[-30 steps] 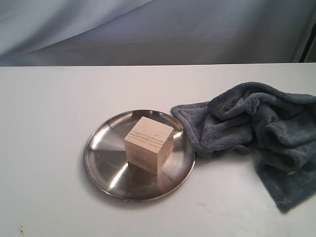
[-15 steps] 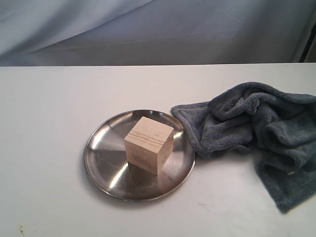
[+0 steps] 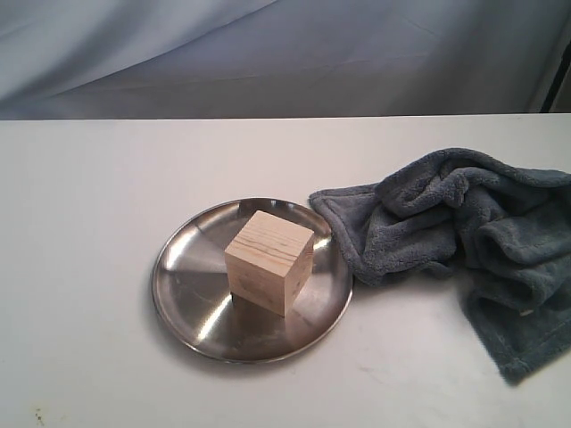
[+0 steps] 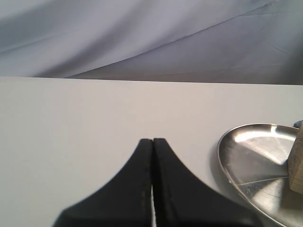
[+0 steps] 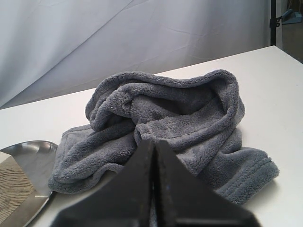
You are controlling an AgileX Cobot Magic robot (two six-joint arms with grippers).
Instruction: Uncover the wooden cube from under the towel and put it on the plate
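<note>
The wooden cube stands uncovered in the middle of the steel plate. The grey-blue towel lies crumpled to the right, one corner resting on the plate's rim. Neither gripper shows in the exterior view. In the left wrist view my left gripper is shut and empty above bare table, with the plate and a sliver of the cube off to one side. In the right wrist view my right gripper is shut and empty in front of the towel; the plate's edge and the cube show nearby.
A white table carries everything. A grey-blue cloth backdrop hangs behind it. The towel's right part reaches the frame's right edge. A dark stand rises past the table's far corner in the right wrist view.
</note>
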